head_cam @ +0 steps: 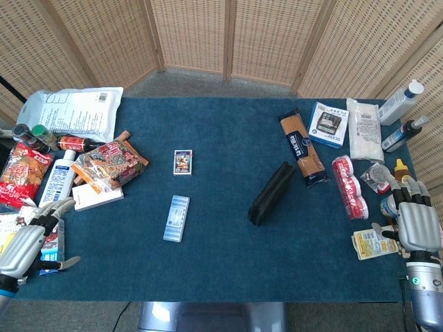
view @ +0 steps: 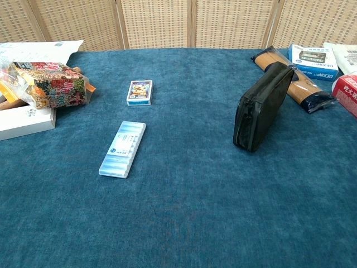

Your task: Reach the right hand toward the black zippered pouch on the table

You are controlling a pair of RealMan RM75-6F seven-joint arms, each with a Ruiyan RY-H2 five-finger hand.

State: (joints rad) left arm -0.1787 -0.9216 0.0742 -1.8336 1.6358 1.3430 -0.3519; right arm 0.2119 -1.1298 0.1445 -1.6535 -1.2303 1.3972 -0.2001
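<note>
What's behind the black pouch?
Behind the black zippered pouch lies a spaghetti packet, partly hidden by the pouch. Further back sits a blue and white box. The pouch's inside cannot be seen.

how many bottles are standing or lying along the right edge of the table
2: a white bottle at the far right corner, and a blue-labelled bottle just nearer. The yellow-capped item by the right hand might be another.

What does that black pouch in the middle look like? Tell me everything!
The pouch is black, seemingly soft fabric, with a zipper running round its edge, apparently closed. It stands on its narrow side on the blue table, long and slim from above, angled with its far end toward the spaghetti pack. That end looks close to the pack, but contact isn't clear. No hand touches it; the right hand is far off at the table's edge.
</note>
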